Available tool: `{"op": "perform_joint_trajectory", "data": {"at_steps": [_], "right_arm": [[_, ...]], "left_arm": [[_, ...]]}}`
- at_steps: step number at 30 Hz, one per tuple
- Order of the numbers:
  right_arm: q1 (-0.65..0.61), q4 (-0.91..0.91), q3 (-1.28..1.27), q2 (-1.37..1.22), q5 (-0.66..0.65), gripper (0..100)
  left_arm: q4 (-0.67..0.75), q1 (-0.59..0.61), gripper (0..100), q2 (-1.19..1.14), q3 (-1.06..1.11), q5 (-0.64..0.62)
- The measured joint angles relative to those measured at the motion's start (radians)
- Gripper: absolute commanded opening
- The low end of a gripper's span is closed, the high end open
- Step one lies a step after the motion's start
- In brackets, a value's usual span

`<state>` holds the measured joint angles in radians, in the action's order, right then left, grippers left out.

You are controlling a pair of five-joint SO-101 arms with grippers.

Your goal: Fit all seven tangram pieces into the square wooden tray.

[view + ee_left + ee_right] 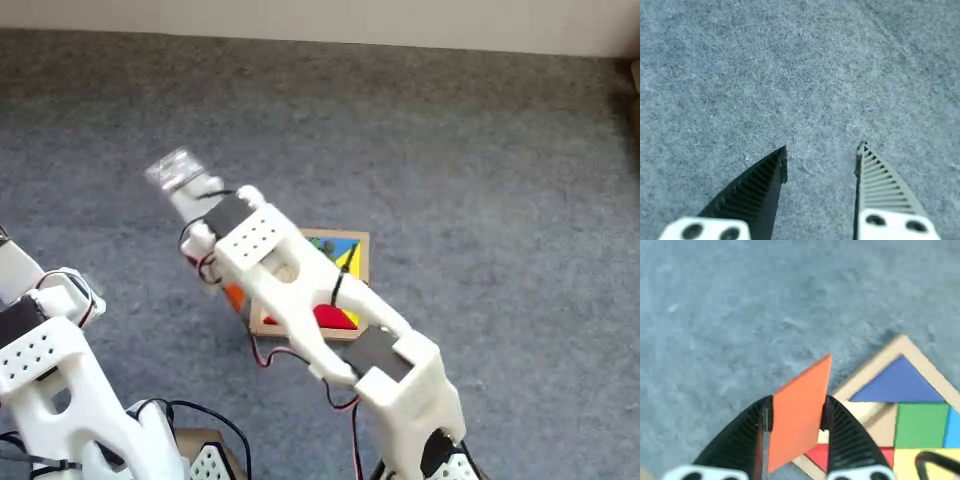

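Observation:
My right gripper (797, 405) is shut on an orange parallelogram piece (799, 417), held on edge just off a corner of the square wooden tray (875, 365). The tray holds a blue triangle (900, 382), a green square (921, 422), a yellow piece (920, 460), a red piece (820, 456) and a light blue piece (952, 427), with a bare wooden patch (880, 422) between them. In the high view the orange piece (234, 297) peeks out beside the tray (358, 245), under the right arm (300, 290). My left gripper (822, 147) hangs open over bare carpet.
Grey carpet (480, 160) covers the whole floor around the tray. The left arm (50, 350) stands at the near left, apart from the tray. Cables (200, 415) lie near the arm bases.

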<state>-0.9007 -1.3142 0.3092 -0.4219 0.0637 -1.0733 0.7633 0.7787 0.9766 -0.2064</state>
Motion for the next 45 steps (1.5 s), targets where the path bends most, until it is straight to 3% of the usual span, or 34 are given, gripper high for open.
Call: {"op": "perform_joint_trajectory", "data": {"at_steps": [5,19,25,31,42,45], "right_arm": [[0.075,-0.002,-0.006,0.002,0.195,0.5],[0.129,-0.018,-0.092,0.002,0.496,0.6],[0.141,-0.038,-0.092,-0.035,0.511,1.1],[0.141,-0.054,-0.089,-0.098,0.511,13.0],[0.132,-0.126,-0.087,-0.100,0.471,14.3],[0.100,-0.175,-0.055,-0.103,0.471,19.4]], "left_arm": [[0.000,0.000,23,0.000,0.000,0.000],[0.000,0.000,23,0.000,0.000,0.000],[0.000,0.000,23,0.000,0.000,0.000],[0.000,0.000,23,0.000,0.000,0.000],[0.000,0.000,23,0.000,0.000,0.000],[0.000,0.000,23,0.000,0.000,0.000]]}}
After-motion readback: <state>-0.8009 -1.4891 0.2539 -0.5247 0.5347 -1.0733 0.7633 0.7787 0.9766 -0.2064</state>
